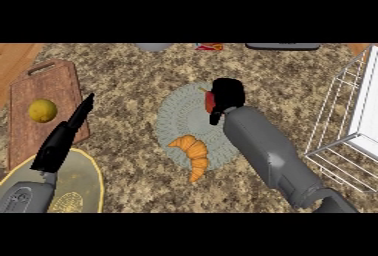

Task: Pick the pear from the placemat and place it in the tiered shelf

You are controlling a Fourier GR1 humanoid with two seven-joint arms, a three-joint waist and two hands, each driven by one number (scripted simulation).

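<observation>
Your right hand's [226, 95] fingers were curled downward over a small reddish thing, probably the pear [210, 101], at the far part of the placemat [177, 112]. Only a sliver of red with an orange tip showed at the hand's left edge, so the view did not let you confirm how fully the fingers closed round it. The pear was on or just above the placemat, well apart from the tiered shelf [347, 120].

From that hand, the grey right forearm [269, 150] ran back and to the right of the placemat, crossing its right edge.

On the placemat's near part, closer to you than the hand, lay a croissant [193, 152], apart from the pear.

The tiered shelf, white wire with a white panel, stood well to the right of the placemat.

Your left hand [66, 137] was well to the left of the placemat, fingers straight and holding nothing. It overlapped a wooden cutting board [48, 80], on which a lemon [42, 110] sat. Nearer you than the board lay a yellow-rimmed plate [81, 175].
</observation>
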